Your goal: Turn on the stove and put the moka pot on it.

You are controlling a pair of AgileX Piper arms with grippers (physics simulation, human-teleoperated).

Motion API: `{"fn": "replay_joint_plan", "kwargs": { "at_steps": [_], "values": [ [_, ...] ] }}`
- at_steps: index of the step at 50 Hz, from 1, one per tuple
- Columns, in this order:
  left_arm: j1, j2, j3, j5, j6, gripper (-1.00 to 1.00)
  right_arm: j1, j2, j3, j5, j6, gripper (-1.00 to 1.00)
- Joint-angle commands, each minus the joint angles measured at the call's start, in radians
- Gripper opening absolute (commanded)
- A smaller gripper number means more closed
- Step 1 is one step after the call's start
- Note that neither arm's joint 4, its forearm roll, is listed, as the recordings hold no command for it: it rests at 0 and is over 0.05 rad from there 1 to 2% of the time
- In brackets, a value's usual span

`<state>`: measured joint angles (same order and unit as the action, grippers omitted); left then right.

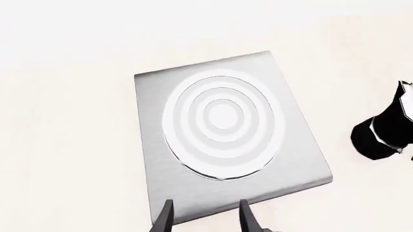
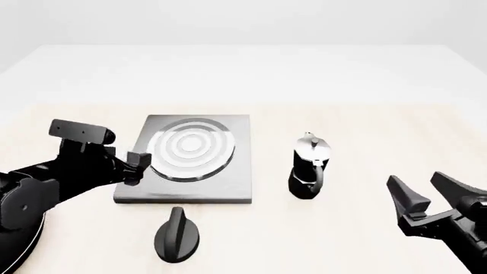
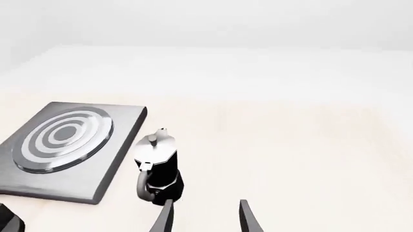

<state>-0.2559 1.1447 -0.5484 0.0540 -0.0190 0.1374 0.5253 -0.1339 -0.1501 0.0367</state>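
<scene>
The stove is a flat grey slab with a round ringed burner, in the middle of the table. Its black oval knob lies apart, in front of the slab. The moka pot stands upright on the table to the right of the stove. My left gripper is open and empty at the slab's left edge; its wrist view shows the stove beyond the fingertips. My right gripper is open and empty, to the right of and nearer than the pot.
The light wooden table stretches behind and to the right of the stove. In the right wrist view the stove lies beside the pot, and a dark shape at the corner is probably the knob. The pot also shows in the left wrist view.
</scene>
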Motion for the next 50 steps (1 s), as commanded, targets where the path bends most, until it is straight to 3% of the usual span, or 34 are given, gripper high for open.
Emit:
{"fn": "replay_joint_plan", "kwargs": {
  "at_steps": [1,2,8,10,12,13,14,16,21,23,24,26,28,29,30,43,50],
  "values": [
    [0.047,-0.210,0.044,-0.085,-0.086,1.00,0.140,0.128,-0.131,0.121,0.086,1.00],
    [0.043,-0.193,0.054,-0.102,-0.140,1.00,0.151,0.140,-0.138,0.128,0.094,1.00],
    [0.118,-0.227,0.141,-0.254,-0.196,1.00,0.170,0.169,-0.170,0.150,0.127,1.00],
    [0.170,-0.318,0.181,-0.291,-0.149,1.00,0.183,0.178,-0.183,0.159,0.143,1.00],
    [0.172,-0.518,0.224,-0.277,-0.112,1.00,0.188,0.188,-0.197,0.167,0.140,1.00],
    [0.181,-0.540,0.234,-0.271,-0.099,1.00,0.187,0.191,-0.204,0.172,0.139,1.00],
    [0.184,-0.551,0.252,-0.274,-0.142,1.00,0.194,0.192,-0.218,0.183,0.147,1.00],
    [0.201,-0.683,0.291,-0.260,-0.090,1.00,0.203,0.211,-0.232,0.192,0.139,1.00],
    [0.196,-0.808,0.377,-0.244,-0.100,1.00,0.211,0.247,-0.249,0.192,0.126,1.00],
    [0.212,-0.898,0.423,-0.238,-0.052,1.00,0.212,0.263,-0.254,0.185,0.126,1.00],
    [0.200,-0.886,0.438,-0.250,-0.064,1.00,0.211,0.268,-0.256,0.182,0.127,1.00],
    [0.209,-1.014,0.481,-0.221,0.014,1.00,0.216,0.284,-0.259,0.175,0.124,1.00],
    [0.193,-1.033,0.503,-0.213,-0.008,1.00,0.217,0.297,-0.260,0.165,0.128,1.00],
    [0.205,-1.102,0.521,-0.192,0.033,1.00,0.220,0.305,-0.259,0.158,0.130,1.00],
    [0.206,-1.133,0.522,-0.173,0.026,1.00,0.221,0.314,-0.257,0.151,0.129,1.00],
    [0.215,-1.020,0.547,-0.268,0.009,1.00,0.248,0.462,-0.255,0.028,0.148,1.00],
    [0.220,-1.029,0.547,-0.265,0.015,1.00,0.242,0.528,-0.248,-0.044,0.147,1.00]
  ]
}}
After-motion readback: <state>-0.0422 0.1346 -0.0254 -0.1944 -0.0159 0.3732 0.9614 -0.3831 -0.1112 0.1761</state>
